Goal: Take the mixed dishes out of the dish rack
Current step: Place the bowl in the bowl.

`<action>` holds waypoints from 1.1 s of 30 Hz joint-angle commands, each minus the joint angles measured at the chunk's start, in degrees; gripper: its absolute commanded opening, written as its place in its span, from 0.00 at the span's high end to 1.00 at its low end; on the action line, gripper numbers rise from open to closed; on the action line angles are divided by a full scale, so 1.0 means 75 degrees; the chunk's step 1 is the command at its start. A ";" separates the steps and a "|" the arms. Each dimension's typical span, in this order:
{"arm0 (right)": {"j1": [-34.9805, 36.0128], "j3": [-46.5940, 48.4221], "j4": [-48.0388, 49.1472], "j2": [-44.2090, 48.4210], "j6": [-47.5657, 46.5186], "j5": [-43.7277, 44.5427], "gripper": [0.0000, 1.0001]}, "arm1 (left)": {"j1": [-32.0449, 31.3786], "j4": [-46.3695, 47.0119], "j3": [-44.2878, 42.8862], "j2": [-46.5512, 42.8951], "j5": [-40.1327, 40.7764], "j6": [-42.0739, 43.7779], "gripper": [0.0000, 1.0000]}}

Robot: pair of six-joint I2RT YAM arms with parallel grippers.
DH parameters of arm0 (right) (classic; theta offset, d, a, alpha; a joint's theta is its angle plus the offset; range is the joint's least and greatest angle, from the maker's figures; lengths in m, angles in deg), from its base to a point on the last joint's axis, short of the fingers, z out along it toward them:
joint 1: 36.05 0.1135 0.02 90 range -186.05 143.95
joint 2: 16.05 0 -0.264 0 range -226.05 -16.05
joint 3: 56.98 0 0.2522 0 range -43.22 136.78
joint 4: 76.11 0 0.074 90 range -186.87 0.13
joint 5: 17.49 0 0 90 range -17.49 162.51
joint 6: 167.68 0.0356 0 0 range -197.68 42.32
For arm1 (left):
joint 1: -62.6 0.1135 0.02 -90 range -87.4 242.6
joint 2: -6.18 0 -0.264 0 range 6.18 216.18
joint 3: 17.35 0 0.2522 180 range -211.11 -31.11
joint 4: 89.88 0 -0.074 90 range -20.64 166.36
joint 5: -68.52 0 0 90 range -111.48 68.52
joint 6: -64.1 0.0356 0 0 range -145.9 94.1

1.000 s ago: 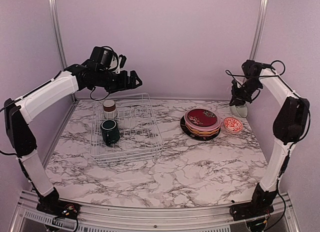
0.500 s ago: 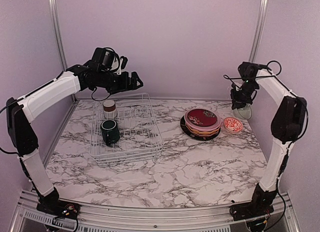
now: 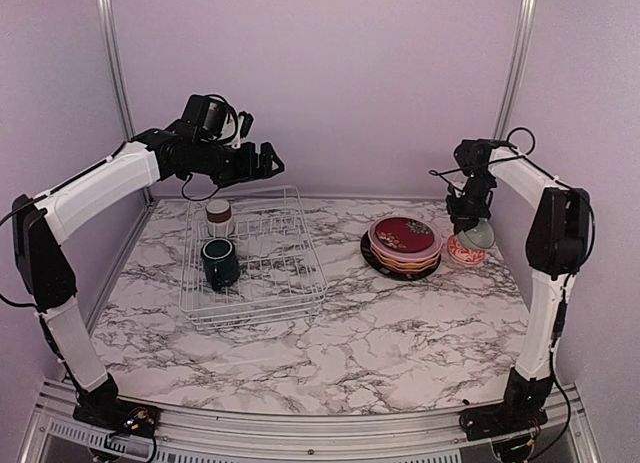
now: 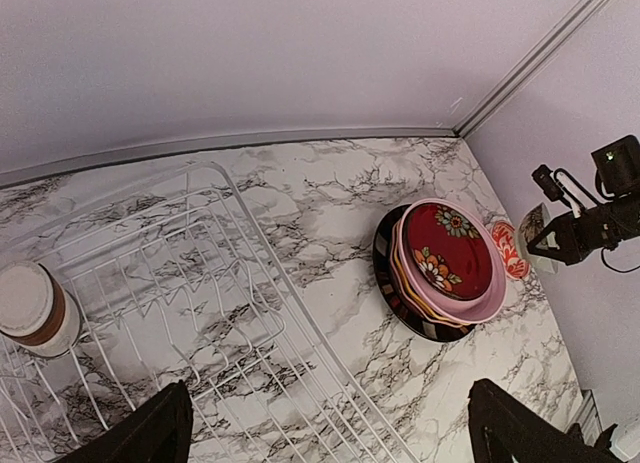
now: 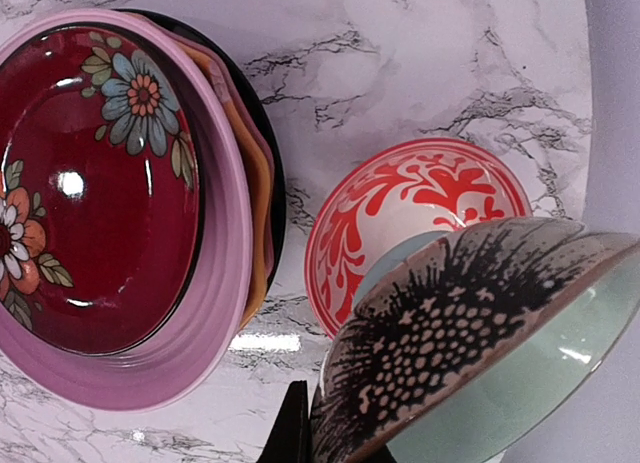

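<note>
The white wire dish rack (image 3: 300,301) stands at the left and holds a dark green mug (image 3: 220,263) and a white-and-brown cup (image 3: 218,216). The rack (image 4: 230,283) and cup (image 4: 30,308) also show in the left wrist view. My left gripper (image 3: 270,161) hovers open and empty over the rack's far edge, its jaws wide apart (image 4: 335,443). My right gripper (image 3: 468,218) is shut on the rim of the pale green bowl (image 5: 480,363), tilted just above the pink-white floral bowl (image 5: 420,203). The stacked plates (image 3: 403,243) lie beside it, the floral red plate on top.
The plate stack (image 5: 110,203) sits just left of the floral bowl (image 3: 463,251), close to the right wall and the back right corner post (image 3: 515,73). The marble table (image 3: 380,343) stretches toward the near edge.
My right gripper has lowered the pale green bowl toward the floral bowl. The left arm has barely moved.
</note>
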 commanded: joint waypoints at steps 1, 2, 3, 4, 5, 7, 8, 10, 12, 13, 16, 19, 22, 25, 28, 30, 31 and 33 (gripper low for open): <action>0.0029 0.0268 0.0114 -0.0080 -0.0090 0.0509 1.00 | 0.0055 -0.0099 -0.0211 0.0089 -0.0077 0.0094 0.01; 0.0023 0.0266 0.0114 -0.0131 -0.0089 0.0520 1.00 | 0.0055 -0.0102 -0.0211 0.0090 -0.0077 0.0094 0.01; 0.0034 0.0266 0.0117 -0.0173 -0.0088 0.0534 1.00 | 0.0064 -0.0102 -0.0211 0.0077 -0.0077 0.0094 0.01; 0.0028 0.0266 0.0123 -0.0214 -0.0101 0.0526 1.00 | 0.0067 -0.0101 -0.0211 0.0076 -0.0077 0.0094 0.01; 0.0035 0.0244 0.0128 -0.0246 -0.0108 0.0518 1.00 | 0.0067 -0.0098 -0.0211 0.0078 -0.0087 0.0094 0.01; 0.0056 0.0195 0.0152 -0.0294 -0.0127 0.0491 1.00 | 0.0079 -0.0099 -0.0210 0.0067 -0.0096 0.0093 0.01; 0.0075 0.0155 0.0162 -0.0310 -0.0129 0.0509 1.00 | 0.0089 -0.0092 -0.0211 0.0066 -0.0098 0.0091 0.01; 0.0103 0.0062 0.0190 -0.0347 -0.0140 0.0593 1.00 | 0.0090 -0.0099 -0.0199 0.0057 -0.0100 0.0091 0.01; 0.0103 -0.0024 0.0203 -0.0385 -0.0152 0.0656 1.00 | 0.0102 -0.0097 -0.0188 0.0037 -0.0088 0.0094 0.01; 0.0102 -0.0050 0.0213 -0.0411 -0.0150 0.0663 1.00 | 0.0102 -0.0096 -0.0177 0.0034 -0.0089 0.0094 0.01; 0.0132 -0.0094 0.0228 -0.0447 -0.0161 0.0817 1.00 | 0.0102 -0.0109 -0.0136 0.0002 -0.0087 0.0091 0.01; 0.0142 -0.0114 0.0233 -0.0499 -0.0164 0.0889 1.00 | 0.0114 -0.0105 -0.0116 -0.0012 -0.0077 0.0097 0.01; 0.0144 -0.0120 0.0234 -0.0527 -0.0151 0.0888 0.91 | 0.0114 -0.0109 -0.0106 -0.0018 -0.0077 0.0116 0.01; 0.0151 -0.0087 0.0252 -0.0518 -0.0153 0.0887 0.84 | 0.0124 -0.0105 -0.0072 -0.0046 -0.0077 0.0117 0.01; 0.0154 -0.0123 0.0258 -0.0491 -0.0153 0.0908 0.79 | 0.0126 -0.0104 -0.0030 -0.0079 -0.0062 0.0111 0.01; 0.0151 -0.0113 0.0246 -0.0486 -0.0140 0.0858 0.79 | 0.0131 -0.0098 -0.0023 -0.0093 -0.0048 0.0116 0.01; 0.0151 -0.0104 0.0246 -0.0473 -0.0141 0.0817 0.79 | 0.0137 -0.0092 -0.0015 -0.0102 -0.0053 0.0114 0.01; 0.0158 -0.0085 0.0245 -0.0455 -0.0148 0.0794 0.79 | 0.0137 -0.0091 0.0008 -0.0115 -0.0054 0.0123 0.01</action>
